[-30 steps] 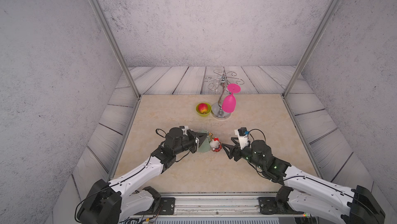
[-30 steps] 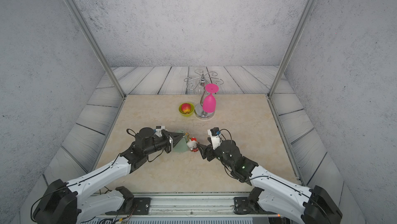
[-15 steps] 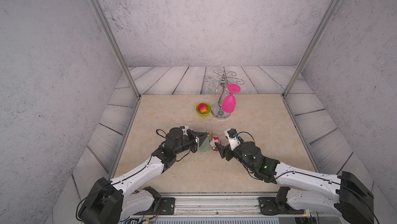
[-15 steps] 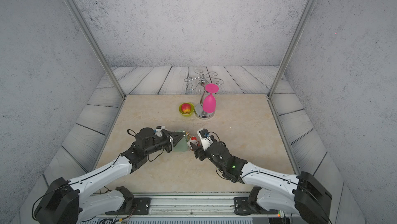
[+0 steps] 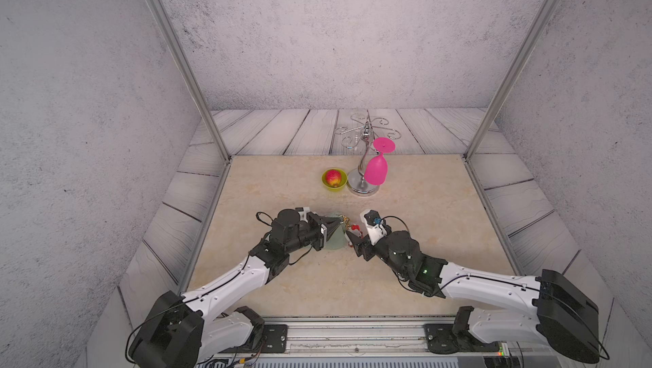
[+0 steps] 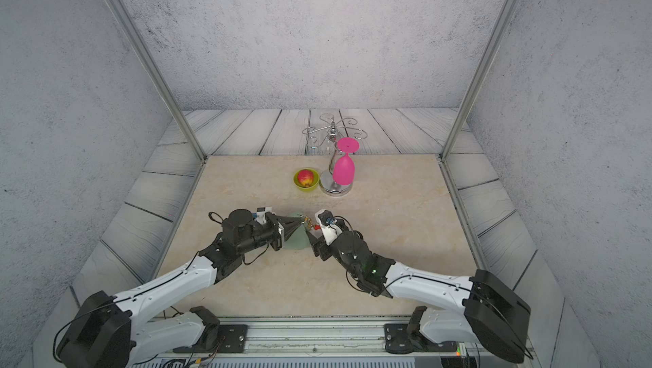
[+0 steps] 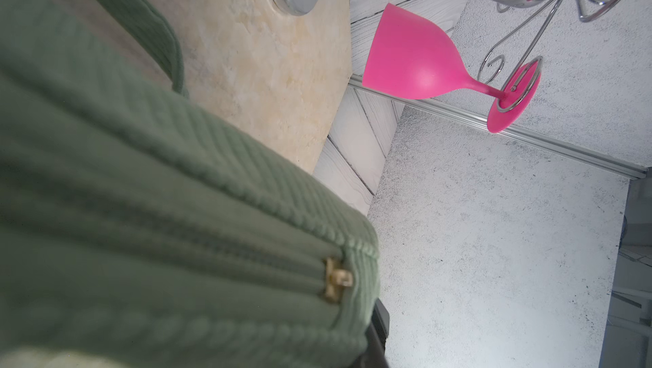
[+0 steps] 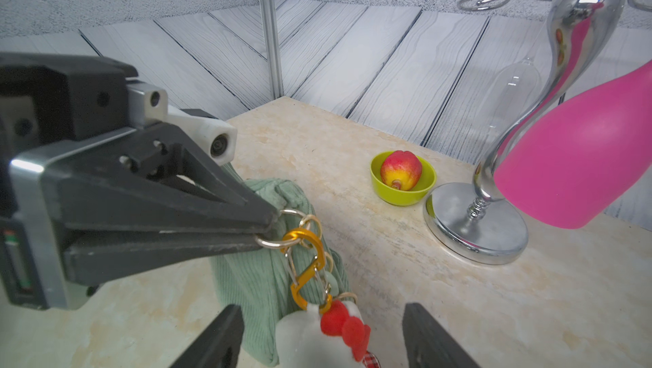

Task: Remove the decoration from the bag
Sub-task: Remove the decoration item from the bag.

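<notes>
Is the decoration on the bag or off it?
On. The decoration hangs by its orange clasp, hooked through the ring at the bag's end that the left gripper pinches.

A beige marbled tabletop [image 5: 405, 271] carries a lime-green bowl [image 5: 335, 188] holding a red-yellow fruit [image 5: 332, 177]. Just beside the bowl stands the chrome glass rack's round base [image 5: 360, 189]. Nearer the arms a sage-green bag [image 5: 335, 241] hangs from the left gripper.

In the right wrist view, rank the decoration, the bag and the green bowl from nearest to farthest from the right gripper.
1. decoration, between the right gripper's open jaws.
2. bag, just beyond, pinched at its ring by the left gripper.
3. green bowl, far back beside the chrome stand.
</notes>
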You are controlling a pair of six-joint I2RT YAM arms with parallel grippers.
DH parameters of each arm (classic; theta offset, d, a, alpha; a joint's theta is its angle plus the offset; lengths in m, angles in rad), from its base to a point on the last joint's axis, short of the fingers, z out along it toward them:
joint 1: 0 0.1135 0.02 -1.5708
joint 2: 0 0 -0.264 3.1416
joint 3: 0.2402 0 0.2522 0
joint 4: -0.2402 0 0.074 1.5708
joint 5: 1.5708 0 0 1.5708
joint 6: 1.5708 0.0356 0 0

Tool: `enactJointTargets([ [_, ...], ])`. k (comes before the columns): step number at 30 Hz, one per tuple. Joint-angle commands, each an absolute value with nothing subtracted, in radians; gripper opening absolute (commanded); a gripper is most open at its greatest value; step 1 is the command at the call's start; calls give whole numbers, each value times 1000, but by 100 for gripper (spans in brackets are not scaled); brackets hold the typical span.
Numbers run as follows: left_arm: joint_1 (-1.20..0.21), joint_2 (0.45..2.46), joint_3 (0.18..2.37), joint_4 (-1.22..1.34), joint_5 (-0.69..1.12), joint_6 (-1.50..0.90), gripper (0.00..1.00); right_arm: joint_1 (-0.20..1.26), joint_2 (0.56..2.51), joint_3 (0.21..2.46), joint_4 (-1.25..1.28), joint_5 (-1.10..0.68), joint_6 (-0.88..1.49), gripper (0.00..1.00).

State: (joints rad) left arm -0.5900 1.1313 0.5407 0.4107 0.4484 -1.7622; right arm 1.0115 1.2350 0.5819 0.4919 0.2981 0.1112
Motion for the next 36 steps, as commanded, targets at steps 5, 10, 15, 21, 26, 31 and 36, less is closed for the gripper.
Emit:
enactJointTargets([
  [5, -580, 1117, 544, 450, 470, -1763, 0, 1016, 1296, 636, 530, 307, 84, 75],
  [10, -577, 1108, 544, 445, 474, -1761, 0, 1015, 1326, 651, 531, 311, 74, 75],
  [15, -575, 1102, 544, 442, 477, -1764, 0, 1015, 1346, 660, 524, 314, 62, 75],
  [21, -574, 1094, 544, 437, 478, -1764, 0, 1015, 1365, 668, 528, 340, 58, 73],
  [26, -574, 1090, 544, 433, 481, -1761, 0, 1016, 1386, 680, 532, 352, 47, 72],
  [31, -574, 1088, 543, 430, 481, -1761, 0, 1016, 1395, 687, 541, 361, 39, 70],
  [36, -574, 1088, 543, 429, 481, -1760, 0, 1014, 1399, 687, 544, 363, 33, 66],
])
